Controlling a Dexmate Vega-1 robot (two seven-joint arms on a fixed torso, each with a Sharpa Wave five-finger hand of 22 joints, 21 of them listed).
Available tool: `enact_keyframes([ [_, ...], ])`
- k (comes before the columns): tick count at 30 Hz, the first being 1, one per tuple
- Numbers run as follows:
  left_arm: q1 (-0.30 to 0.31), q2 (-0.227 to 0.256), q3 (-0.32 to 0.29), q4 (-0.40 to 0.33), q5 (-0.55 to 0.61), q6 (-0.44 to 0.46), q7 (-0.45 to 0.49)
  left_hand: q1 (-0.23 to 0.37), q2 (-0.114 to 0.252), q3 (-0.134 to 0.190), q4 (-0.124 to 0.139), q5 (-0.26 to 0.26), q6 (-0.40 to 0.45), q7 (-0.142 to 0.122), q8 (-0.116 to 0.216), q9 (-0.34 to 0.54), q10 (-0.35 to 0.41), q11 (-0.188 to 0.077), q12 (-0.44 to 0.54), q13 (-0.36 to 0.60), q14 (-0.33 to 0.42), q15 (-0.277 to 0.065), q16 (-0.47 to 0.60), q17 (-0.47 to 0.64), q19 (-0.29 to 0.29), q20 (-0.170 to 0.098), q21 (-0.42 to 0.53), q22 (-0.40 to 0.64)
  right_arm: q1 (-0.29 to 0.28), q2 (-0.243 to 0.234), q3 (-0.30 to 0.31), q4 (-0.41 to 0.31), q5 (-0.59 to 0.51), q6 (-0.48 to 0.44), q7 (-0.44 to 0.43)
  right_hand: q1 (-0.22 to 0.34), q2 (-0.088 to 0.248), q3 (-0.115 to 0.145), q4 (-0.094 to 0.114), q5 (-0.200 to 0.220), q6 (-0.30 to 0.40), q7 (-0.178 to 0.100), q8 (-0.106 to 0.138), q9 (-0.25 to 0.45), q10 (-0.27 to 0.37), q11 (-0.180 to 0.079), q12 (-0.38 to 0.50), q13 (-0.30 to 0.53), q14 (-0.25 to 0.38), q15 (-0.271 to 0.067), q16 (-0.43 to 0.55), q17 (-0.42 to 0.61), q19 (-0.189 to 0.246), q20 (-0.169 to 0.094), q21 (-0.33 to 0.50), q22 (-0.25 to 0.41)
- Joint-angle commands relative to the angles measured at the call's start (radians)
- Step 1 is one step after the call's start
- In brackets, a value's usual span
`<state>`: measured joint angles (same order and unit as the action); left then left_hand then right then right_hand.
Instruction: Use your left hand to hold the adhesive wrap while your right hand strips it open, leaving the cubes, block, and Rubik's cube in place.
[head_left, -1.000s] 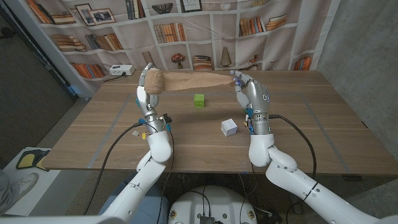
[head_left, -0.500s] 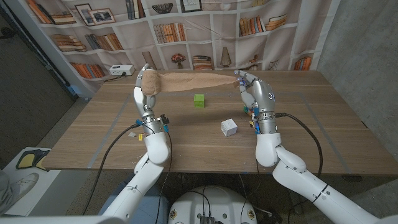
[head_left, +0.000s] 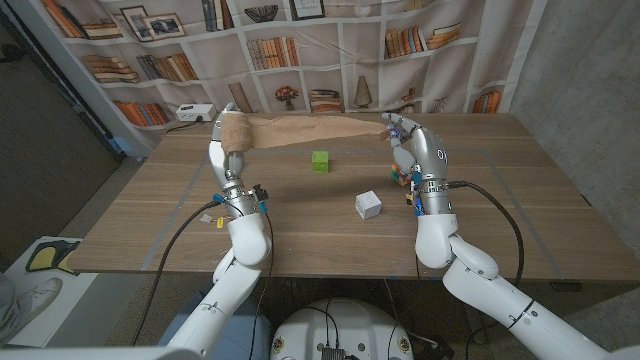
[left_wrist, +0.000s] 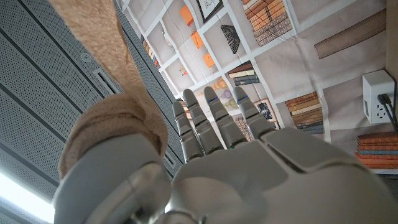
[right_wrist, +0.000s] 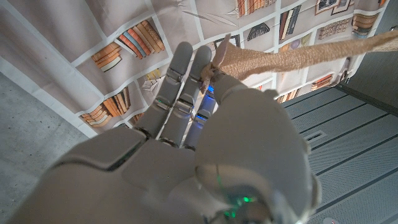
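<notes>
Tension is the hazard: the left hand (head_left: 228, 140) grips the adhesive wrap (head_left: 310, 128) roll aloft while the right hand (head_left: 418, 152) pinches its stretched tail, which could slip free above the green cube (head_left: 320, 162) and Rubik's cube (head_left: 368, 205).

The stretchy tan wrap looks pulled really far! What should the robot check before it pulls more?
1. Left hand holds the tan adhesive wrap roll: ok.
2. Right hand pinches the wrap's loose end: ok.
3. Unrolled strip hangs above the table, taut: ok.
4. Green cube clear under the strip: ok.
5. Rubik's cube untouched: ok.
6. How much wrap remains on the roll: cannot tell.
</notes>
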<state>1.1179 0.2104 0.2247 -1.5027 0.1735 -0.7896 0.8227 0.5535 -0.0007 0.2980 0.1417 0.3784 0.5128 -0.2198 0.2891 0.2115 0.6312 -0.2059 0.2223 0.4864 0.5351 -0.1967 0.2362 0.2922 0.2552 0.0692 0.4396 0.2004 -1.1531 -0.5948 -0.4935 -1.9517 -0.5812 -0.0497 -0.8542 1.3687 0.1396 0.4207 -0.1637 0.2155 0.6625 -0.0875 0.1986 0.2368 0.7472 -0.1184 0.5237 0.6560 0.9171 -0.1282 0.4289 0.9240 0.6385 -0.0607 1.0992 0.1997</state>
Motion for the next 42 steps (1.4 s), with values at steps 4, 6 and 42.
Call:
enact_keyframes([
  [4,0.014,-0.010,-0.024,-0.010,-0.017,-0.024,-0.046,-0.013,-0.035,-0.027,0.001,0.012,0.020,0.001,0.006,0.001,0.016,-0.002,0.006,0.002,0.001,-0.014,-0.004,0.002,0.002,-0.011,-0.008,-0.001,-0.038,-0.002,0.050,-0.032,0.048,-0.017,0.022,-0.001,-0.007,0.008,0.001,0.005,-0.005,-0.002,0.008,0.001,0.003,-0.006,-0.003,0.007,0.012,-0.107,-0.006,0.004,-0.010,-0.122,0.013,-0.002],
  [6,0.017,-0.010,-0.030,-0.013,-0.011,-0.027,-0.048,-0.015,-0.037,-0.029,0.002,0.013,0.020,0.001,0.006,0.001,0.017,-0.002,0.006,0.002,0.000,-0.014,-0.005,0.002,0.001,-0.012,-0.009,-0.001,-0.046,-0.001,0.058,-0.037,0.054,-0.019,0.020,-0.001,-0.007,0.008,0.001,0.005,-0.005,-0.002,0.008,0.001,0.001,-0.007,-0.005,0.007,0.013,-0.107,-0.007,0.004,-0.011,-0.122,0.015,-0.003],
  [42,0.040,-0.034,-0.114,0.004,-0.079,-0.061,-0.112,-0.103,-0.042,-0.087,0.027,0.016,-0.003,0.000,-0.015,-0.001,-0.007,-0.001,-0.010,-0.018,-0.034,-0.006,-0.015,0.007,-0.023,-0.012,-0.024,0.002,-0.106,0.019,0.138,-0.063,0.149,-0.059,0.020,-0.004,-0.010,0.016,0.000,0.005,-0.008,-0.006,0.009,-0.001,0.006,-0.012,-0.016,0.014,0.020,-0.107,-0.026,0.017,-0.027,-0.125,0.056,-0.012],
])
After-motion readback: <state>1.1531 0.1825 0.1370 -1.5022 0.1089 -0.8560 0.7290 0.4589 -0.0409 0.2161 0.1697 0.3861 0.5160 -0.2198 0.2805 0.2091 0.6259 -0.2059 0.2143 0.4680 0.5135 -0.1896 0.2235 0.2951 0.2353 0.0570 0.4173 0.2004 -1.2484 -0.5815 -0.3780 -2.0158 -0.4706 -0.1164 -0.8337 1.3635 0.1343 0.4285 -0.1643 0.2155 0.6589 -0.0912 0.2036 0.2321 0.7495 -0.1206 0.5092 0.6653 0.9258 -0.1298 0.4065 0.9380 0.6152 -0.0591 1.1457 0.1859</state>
